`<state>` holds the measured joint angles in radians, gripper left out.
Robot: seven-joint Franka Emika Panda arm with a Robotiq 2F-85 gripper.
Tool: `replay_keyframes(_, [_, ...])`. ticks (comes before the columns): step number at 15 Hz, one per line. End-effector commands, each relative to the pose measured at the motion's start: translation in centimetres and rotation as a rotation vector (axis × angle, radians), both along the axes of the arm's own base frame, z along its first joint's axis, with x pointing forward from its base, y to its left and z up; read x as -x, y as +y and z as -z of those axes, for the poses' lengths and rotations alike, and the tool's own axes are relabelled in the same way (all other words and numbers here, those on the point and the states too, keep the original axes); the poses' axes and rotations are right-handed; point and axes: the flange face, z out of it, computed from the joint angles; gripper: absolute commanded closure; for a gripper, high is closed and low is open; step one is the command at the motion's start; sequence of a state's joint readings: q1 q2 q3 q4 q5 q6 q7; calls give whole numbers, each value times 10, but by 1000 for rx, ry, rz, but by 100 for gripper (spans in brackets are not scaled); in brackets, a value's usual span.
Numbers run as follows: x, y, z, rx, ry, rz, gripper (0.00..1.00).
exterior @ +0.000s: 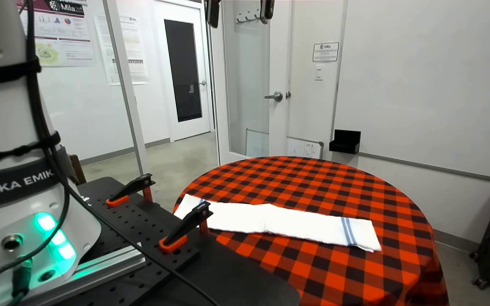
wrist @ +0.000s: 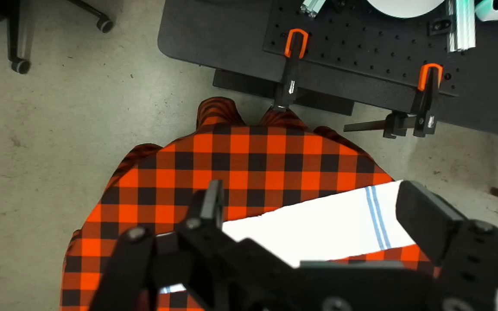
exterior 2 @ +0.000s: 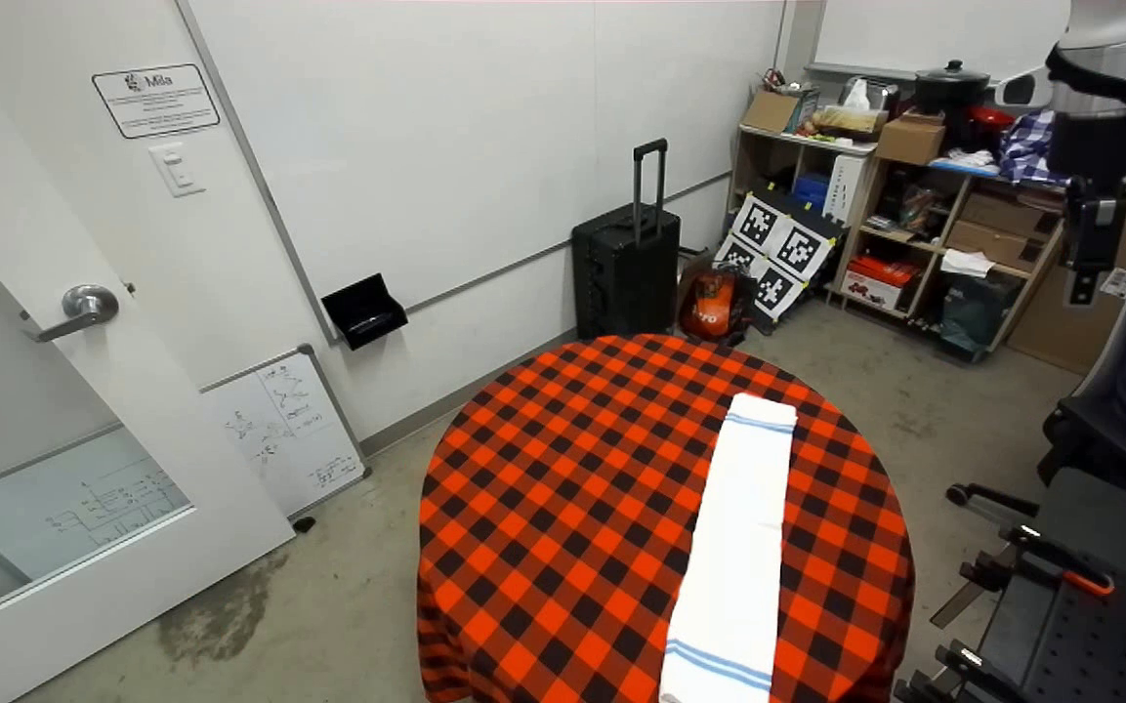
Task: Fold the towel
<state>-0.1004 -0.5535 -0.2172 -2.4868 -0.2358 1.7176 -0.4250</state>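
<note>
The gripper point(exterior: 240, 22), jaws apart and empty, hangs clear of the towel point(exterior 2: 738, 527), a long strip on the tablecloth point(exterior 2: 563, 508); probably between folds, it should next pinch and double over one striped end.

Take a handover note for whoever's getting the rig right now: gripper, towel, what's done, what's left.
Gripper: open, holding nothing, raised clear of the towel.
Layout: the towel lies as a long, narrow strip on the checked tablecloth, striped near both ends.
Done: it seems to be folded lengthwise, though the layers are hard to make out.
Left: probably the crosswise fold, one striped end brought over to the other.
</note>
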Motion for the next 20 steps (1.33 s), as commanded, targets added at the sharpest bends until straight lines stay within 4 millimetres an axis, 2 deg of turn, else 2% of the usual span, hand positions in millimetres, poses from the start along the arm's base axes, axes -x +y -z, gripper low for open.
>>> replay_keyframes(1, [0,0,0,0,0,0,0])
replay_keyframes(5, [-4,3,5,-5,-24,7,0])
replay_keyframes(9, [-10,11,25,-5,-85,-1,0])
replay_keyframes(13, [-15,22,62,-18,-107,20,0])
replay_keyframes(16, [-21,29,102,-14,-111,50,0])
replay_keyframes(20, [-42,40,150,9,-153,79,0])
